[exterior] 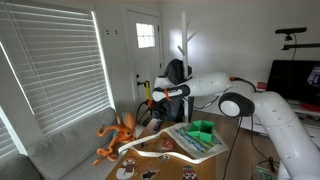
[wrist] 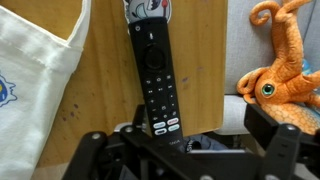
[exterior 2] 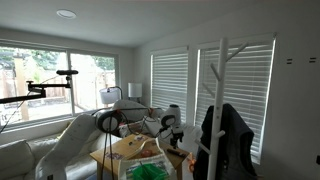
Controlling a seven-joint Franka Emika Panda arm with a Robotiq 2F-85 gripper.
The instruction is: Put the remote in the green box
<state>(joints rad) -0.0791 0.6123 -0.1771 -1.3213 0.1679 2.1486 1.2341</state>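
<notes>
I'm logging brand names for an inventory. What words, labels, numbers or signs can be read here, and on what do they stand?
No text here reads clearly.
Slim black plastic remote: the button symbols and the small shortcut labels at its lower end are too small to read.
White cloth bag: a blue print at the frame edge, cut off and blurred.
Both exterior views: nothing legible.

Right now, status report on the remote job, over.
Gripper open over slim black remote control, flat on wooden table. Bright green box sits apart. Orange octopus plush beside remote, not touching.
</notes>
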